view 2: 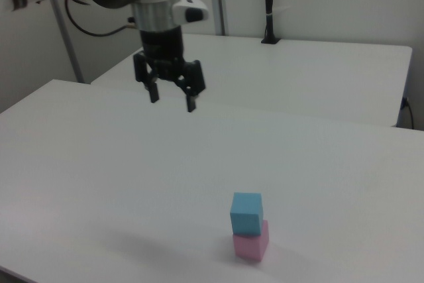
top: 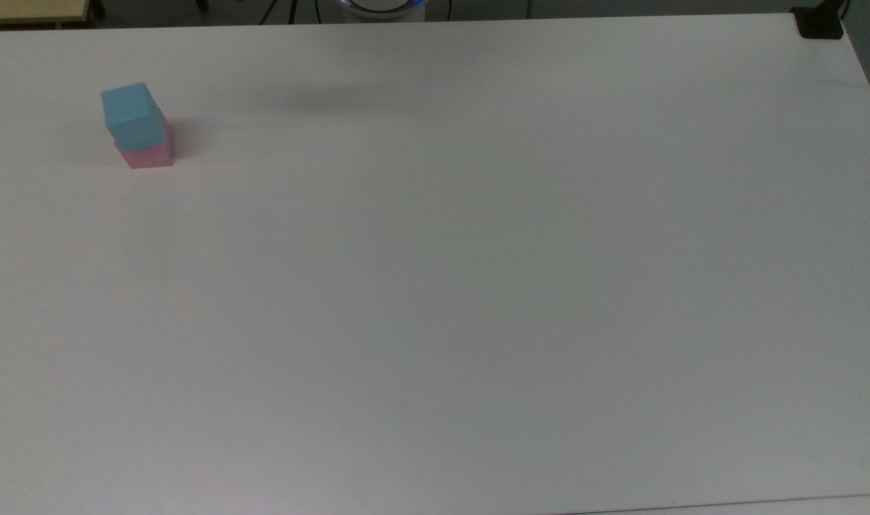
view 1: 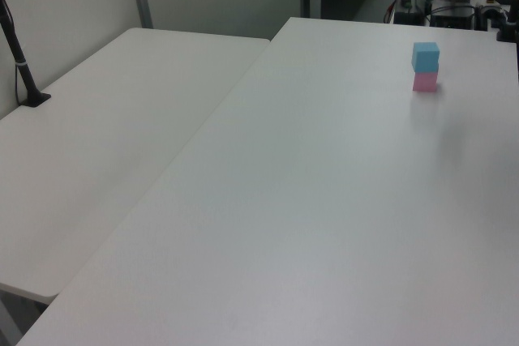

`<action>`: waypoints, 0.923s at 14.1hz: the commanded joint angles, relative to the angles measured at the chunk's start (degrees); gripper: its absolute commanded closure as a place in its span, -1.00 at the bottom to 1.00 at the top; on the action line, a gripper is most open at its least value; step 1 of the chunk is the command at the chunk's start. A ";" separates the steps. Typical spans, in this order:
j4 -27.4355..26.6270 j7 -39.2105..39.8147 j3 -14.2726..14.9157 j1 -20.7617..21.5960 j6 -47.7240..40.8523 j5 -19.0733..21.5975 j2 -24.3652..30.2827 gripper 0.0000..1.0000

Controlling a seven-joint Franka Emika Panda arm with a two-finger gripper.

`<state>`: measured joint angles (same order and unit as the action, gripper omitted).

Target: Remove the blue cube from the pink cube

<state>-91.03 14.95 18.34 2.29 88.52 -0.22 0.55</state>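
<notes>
— Cubes first: shape, finish?
— Blue cube is matte, plain, sharp-edged, sitting on the pink cube, same size approx. Stack is slightly offset & twisted, on a smooth white table, far left corner in the top view; near right in the right view.
— Arm?
— Gripper hangs above the table, pointing straight down, fingers spread apart w/ nothing between them — well apart from the stack, up and to the right view's left.
</notes>
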 commanded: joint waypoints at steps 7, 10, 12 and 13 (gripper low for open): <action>-6.69 18.25 9.34 -1.33 15.89 -0.30 -7.93 -1.00; -8.80 24.14 9.87 -1.33 16.25 -2.84 -9.52 -1.00; -12.22 27.04 10.13 -1.33 19.30 -4.60 -9.96 -1.00; -14.07 28.88 10.48 -1.33 21.33 -5.57 -10.05 -1.00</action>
<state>-100.01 39.18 27.76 0.47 104.89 -3.56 -10.20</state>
